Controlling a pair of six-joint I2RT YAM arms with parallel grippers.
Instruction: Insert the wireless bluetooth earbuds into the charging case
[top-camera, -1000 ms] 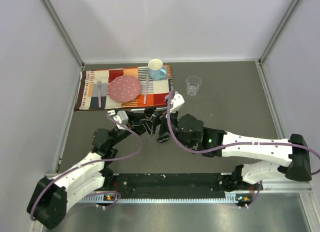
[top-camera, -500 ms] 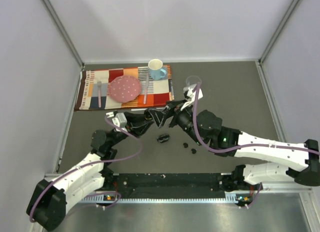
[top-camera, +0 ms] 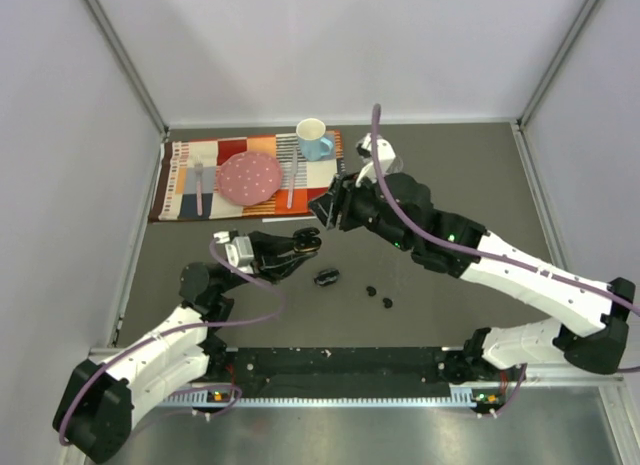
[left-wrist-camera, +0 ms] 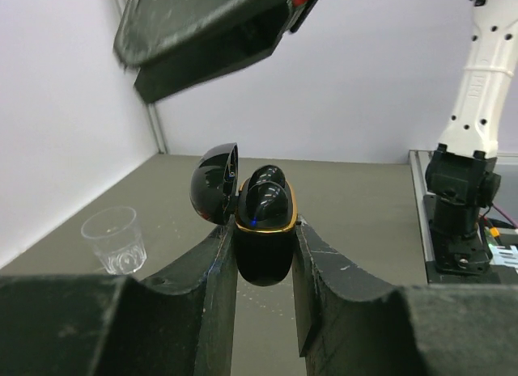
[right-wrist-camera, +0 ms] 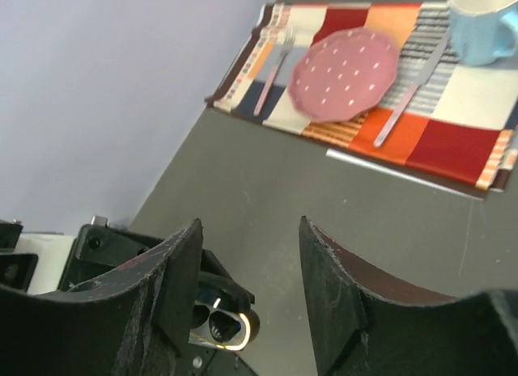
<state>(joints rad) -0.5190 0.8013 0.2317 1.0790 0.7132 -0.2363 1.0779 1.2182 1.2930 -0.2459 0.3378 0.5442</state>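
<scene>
My left gripper [top-camera: 305, 243] [left-wrist-camera: 263, 229] is shut on the black charging case [left-wrist-camera: 263, 247] and holds it upright above the table, its lid [left-wrist-camera: 214, 182] hinged open to the left. Two glossy black rounded buds [left-wrist-camera: 267, 194] sit in its gold-rimmed top. My right gripper [top-camera: 328, 211] [right-wrist-camera: 251, 230] hangs open and empty just above and behind the case, which shows at the lower left of the right wrist view [right-wrist-camera: 227, 327]. Two loose wireless bluetooth earbuds lie on the grey table [top-camera: 370, 290] [top-camera: 387, 303].
A second small black case [top-camera: 326, 277] lies on the table in front of the left gripper. At the back lies a striped placemat [top-camera: 180, 185] with a pink plate [top-camera: 250, 177], fork, knife and blue mug [top-camera: 314, 139]. A clear cup [left-wrist-camera: 113, 240] stands right of the mat.
My right gripper has risen a little and drawn back toward the mat. The left gripper keeps its hold on the case.
</scene>
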